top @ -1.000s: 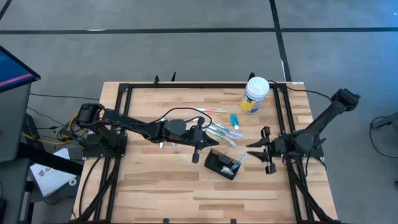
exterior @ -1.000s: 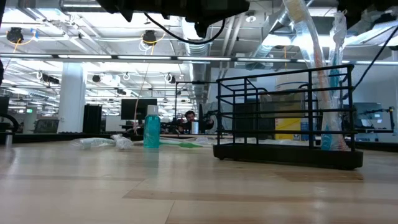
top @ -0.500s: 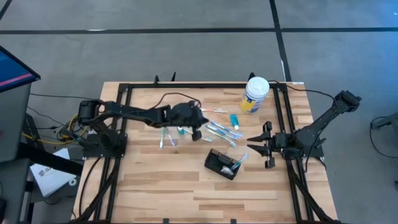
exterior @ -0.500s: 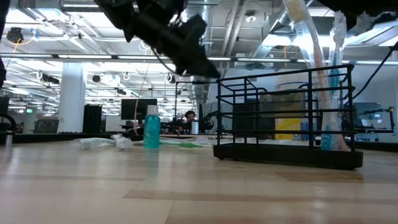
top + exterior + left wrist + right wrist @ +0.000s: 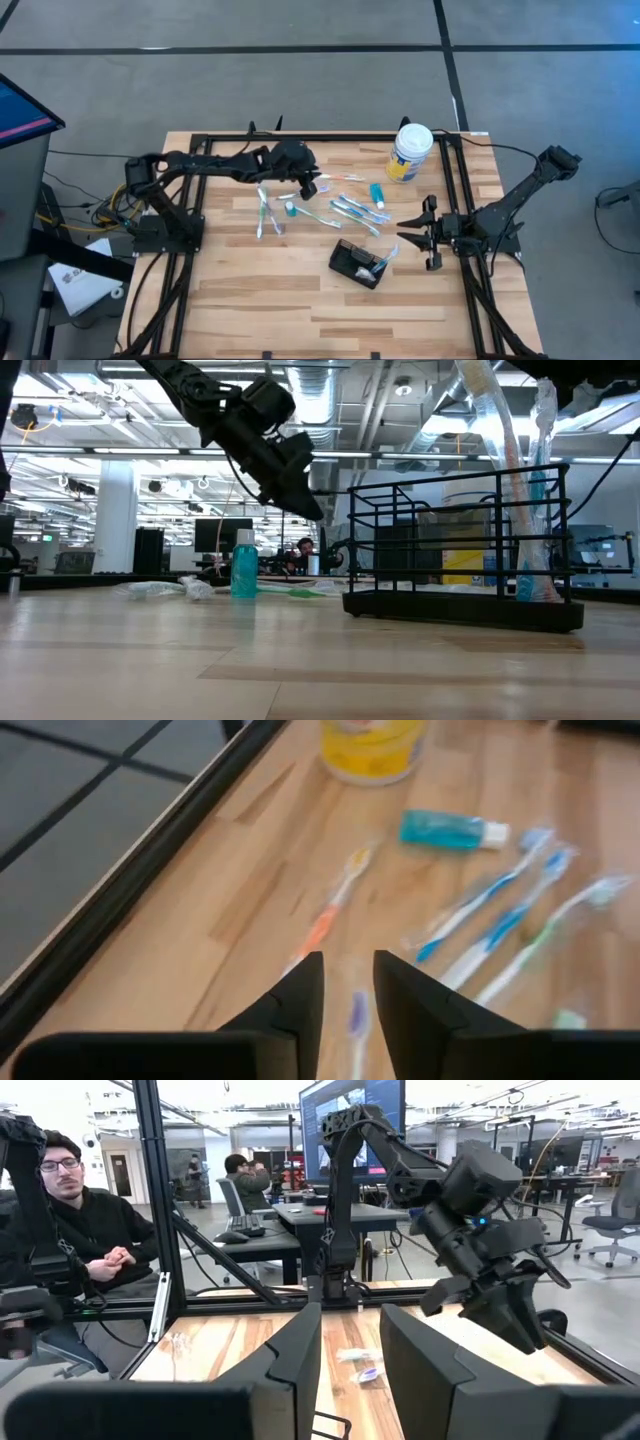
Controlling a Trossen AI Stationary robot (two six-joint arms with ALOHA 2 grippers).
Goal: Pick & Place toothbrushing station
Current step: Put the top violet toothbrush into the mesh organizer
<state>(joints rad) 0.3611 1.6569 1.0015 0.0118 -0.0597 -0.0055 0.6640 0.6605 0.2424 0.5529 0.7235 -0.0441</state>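
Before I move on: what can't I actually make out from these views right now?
- Black toothbrushing station, high view: too small to count what stands in its slots.
- Same station, low view: brush heads cut off by the top edge.
- Left gripper, left wrist view: toothbrushes ahead are blurred.
- Yellow tub, left wrist view: top cropped.

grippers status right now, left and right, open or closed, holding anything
left gripper: open, holding nothing, above the toothbrushes.
right gripper: open, empty, waiting at the table's right side.
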